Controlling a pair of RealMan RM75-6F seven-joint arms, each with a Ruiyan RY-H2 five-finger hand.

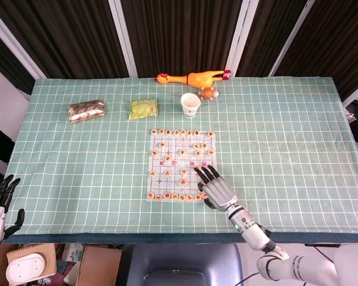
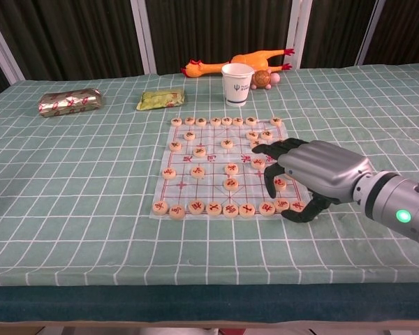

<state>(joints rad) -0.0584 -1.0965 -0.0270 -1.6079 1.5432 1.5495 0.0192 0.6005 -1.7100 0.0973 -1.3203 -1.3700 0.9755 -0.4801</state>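
At the far left of the head view, the left hand (image 1: 0,205) hangs off the near corner of the tabletop (image 1: 77,173). Its fingers are apart and it holds nothing, well away from everything else. On the far side of the green gridded cloth lie a foil-wrapped packet (image 1: 87,110) and, to its right, a small green packet (image 1: 144,108).

Near the middle lies the chess mat (image 2: 209,167), a pale sheet with red lines, set with round wooden pieces. Pieces run in rows along its far and near edges, and others are scattered between. Beyond the mat, a yellow rubber chicken (image 1: 191,77) lies along the far edge. A white paper cup (image 2: 237,84) stands upright just in front of it, with a small toy beside the cup.

The right hand (image 2: 311,171) sits palm down over the mat's near right corner. Its fingers (image 2: 269,183) are spread and curved down toward the sheet, and its thumb is tucked under by the near edge. No piece is plainly pinched. One wooden piece (image 2: 280,183) shows in the gap between the fingers, apparently lying on the mat.

The step in hand looks like the approach for picking a piece, with the grasp not yet made. The next move would call for closing a fingertip and the thumb on that one disc. Its neighbours in the near row (image 2: 265,208) lie close enough to be nudged.
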